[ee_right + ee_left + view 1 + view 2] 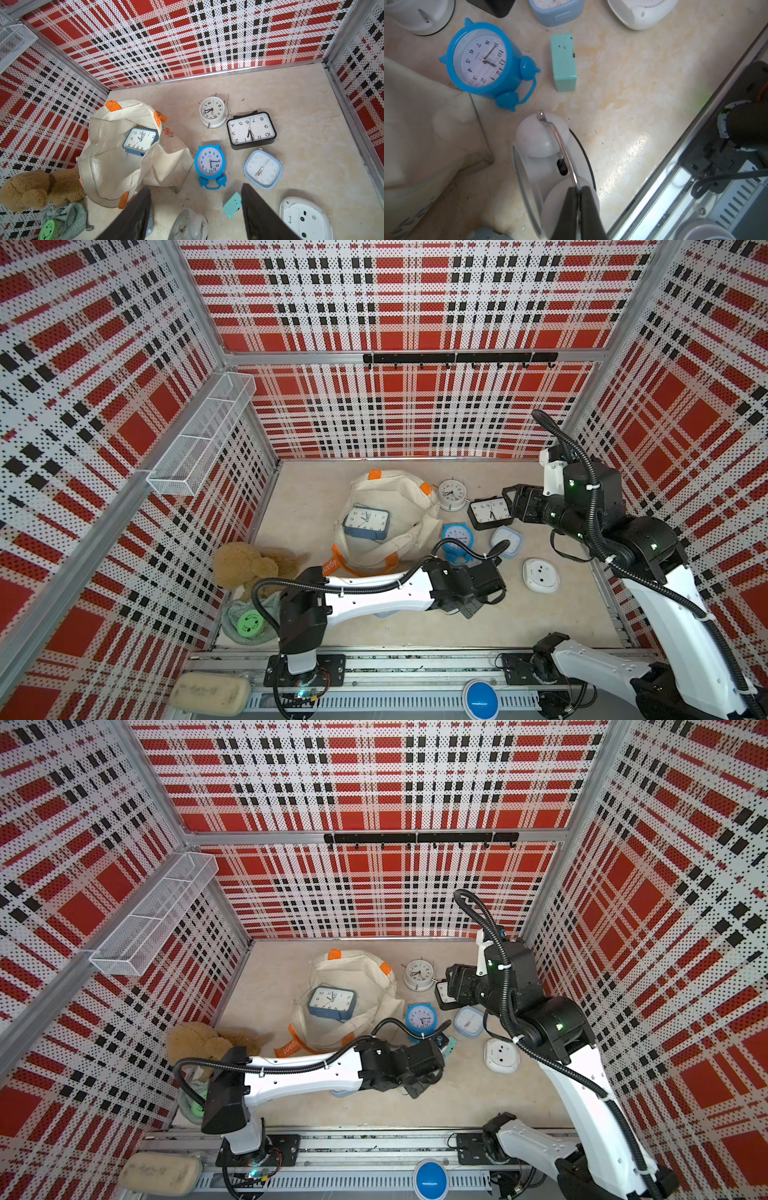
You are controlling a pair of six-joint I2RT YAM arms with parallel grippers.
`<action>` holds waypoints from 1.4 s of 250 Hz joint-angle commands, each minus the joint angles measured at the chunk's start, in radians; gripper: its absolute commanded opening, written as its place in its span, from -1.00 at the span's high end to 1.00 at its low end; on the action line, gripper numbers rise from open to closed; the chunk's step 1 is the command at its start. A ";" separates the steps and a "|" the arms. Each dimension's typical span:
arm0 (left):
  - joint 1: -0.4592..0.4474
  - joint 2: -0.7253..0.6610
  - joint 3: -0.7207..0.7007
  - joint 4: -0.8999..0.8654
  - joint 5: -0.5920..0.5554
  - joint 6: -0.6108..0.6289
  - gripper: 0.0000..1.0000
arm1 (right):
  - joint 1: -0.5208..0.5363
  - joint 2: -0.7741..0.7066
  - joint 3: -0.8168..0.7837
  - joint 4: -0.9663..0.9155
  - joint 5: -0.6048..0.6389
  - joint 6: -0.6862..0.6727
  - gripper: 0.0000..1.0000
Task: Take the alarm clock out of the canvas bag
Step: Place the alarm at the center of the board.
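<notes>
The alarm clock [366,522] lies inside the canvas bag [399,489], face up on the slumped cloth and visible through the open mouth in both top views. From the right gripper [195,187] it sits off to the robot's left and lower down, with the bag's side wall between them. From the left gripper [579,188] it lies ahead and to the left, past the bag's orange-trimmed edge.

The two grippers look about equally near, but only the right one is free: its jaws stand wide apart with nothing between them. The left gripper is clamped on the thin wire handle [560,143] of a white bell clock [542,141] outside the bag.

The bagged clock is a wide rectangle. Its long axis runs across the robot's front, slightly skewed, and its twelve points towards the back wall [415,406]. A grasp probably has to span the short way, top edge to bottom edge, coming down through the mouth.
</notes>
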 commanded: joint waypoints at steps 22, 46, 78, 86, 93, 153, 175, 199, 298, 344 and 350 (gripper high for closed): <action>-0.016 0.104 0.106 -0.121 0.016 0.024 0.73 | -0.003 -0.018 0.030 0.012 0.044 -0.020 -0.44; -0.010 0.159 0.152 -0.167 0.031 0.026 0.67 | -0.003 -0.018 0.030 0.012 0.047 -0.020 -0.46; 0.003 0.224 0.206 -0.219 0.052 0.026 0.65 | -0.003 -0.024 0.027 0.015 0.054 -0.023 -0.48; 0.008 0.232 0.213 -0.227 0.060 0.025 0.64 | -0.003 -0.024 0.027 0.015 0.056 -0.024 -0.49; 0.014 0.236 0.217 -0.229 0.067 0.026 0.60 | -0.005 -0.026 0.026 0.016 0.057 -0.026 -0.49; 0.029 0.032 0.221 -0.232 0.023 0.018 0.03 | -0.004 -0.006 0.054 0.003 0.062 -0.049 -0.58; 0.050 -0.134 0.208 -0.192 -0.029 0.010 -0.24 | -0.003 0.029 0.075 -0.010 0.050 -0.050 -0.62; 0.146 -0.332 0.126 -0.105 -0.022 -0.042 -0.40 | -0.004 0.089 0.090 -0.027 -0.007 -0.056 -0.76; 0.879 -0.576 -0.298 0.200 0.486 -0.327 -0.51 | 0.239 0.479 0.141 -0.082 -0.113 0.068 -1.00; 0.856 -0.442 -0.315 0.221 0.495 -0.367 -0.48 | 0.287 0.638 0.108 0.015 -0.153 0.168 -0.93; 0.852 -0.427 -0.318 0.225 0.494 -0.369 -0.49 | 0.287 0.648 0.099 0.026 -0.156 0.182 -0.88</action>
